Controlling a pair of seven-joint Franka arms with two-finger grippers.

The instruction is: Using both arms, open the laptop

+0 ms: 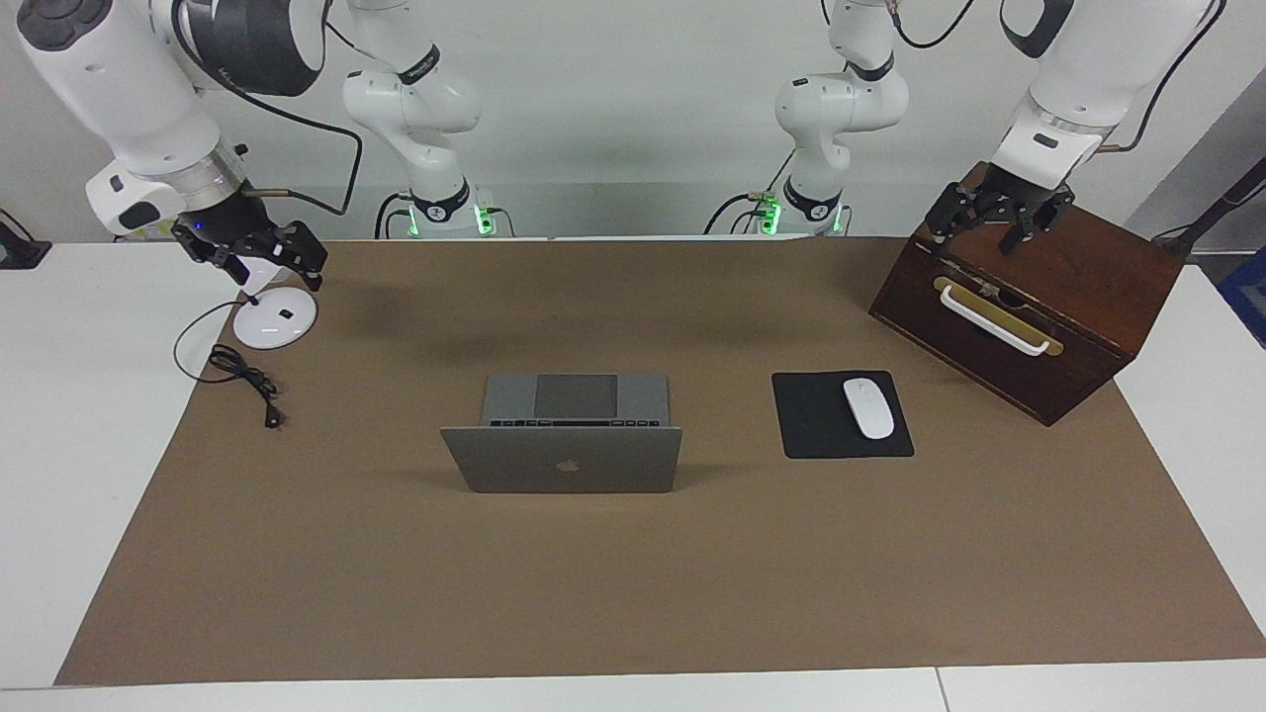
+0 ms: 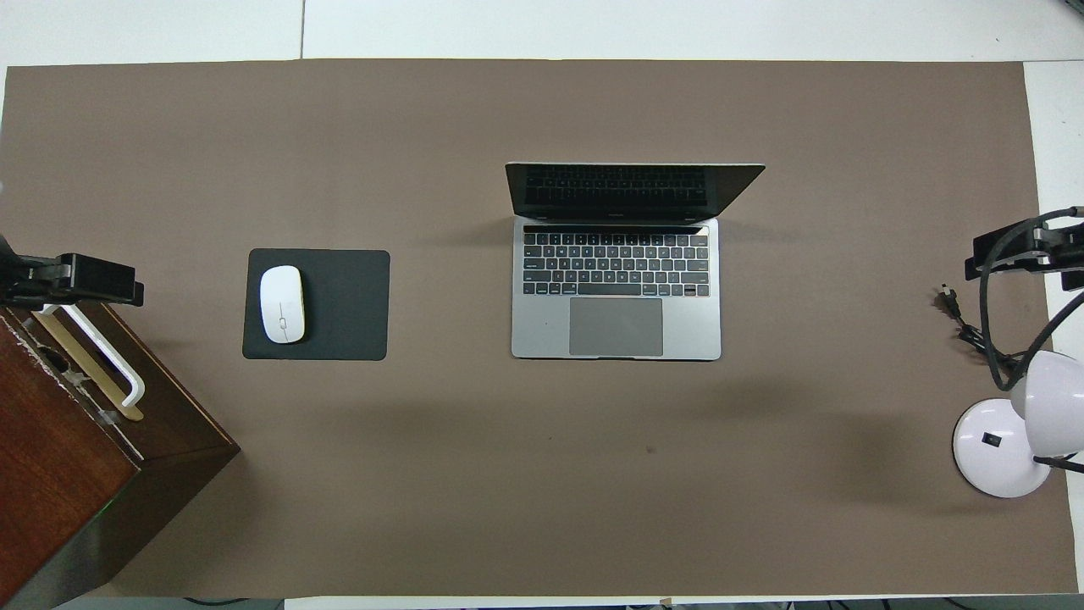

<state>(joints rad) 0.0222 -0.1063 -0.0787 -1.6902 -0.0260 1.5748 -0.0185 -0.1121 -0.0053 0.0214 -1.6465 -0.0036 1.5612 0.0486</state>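
The silver-grey laptop [image 1: 564,460] [image 2: 616,288] stands open in the middle of the brown mat, lid upright, with the dark keyboard and trackpad facing the robots. Both arms hang away from it. My left gripper [image 1: 989,235] [image 2: 72,280] is in the air over the wooden box at the left arm's end, fingers spread and holding nothing. My right gripper [image 1: 269,265] [image 2: 1016,250] hovers over the desk lamp at the right arm's end, also open and empty.
A wooden box [image 1: 1088,287] [image 2: 59,457] with a white handle stands at the left arm's end. A white mouse [image 1: 867,407] lies on a black mouse pad [image 1: 821,425] beside the laptop. A white lamp base [image 1: 275,318] and its black cable [image 1: 242,374] lie at the right arm's end.
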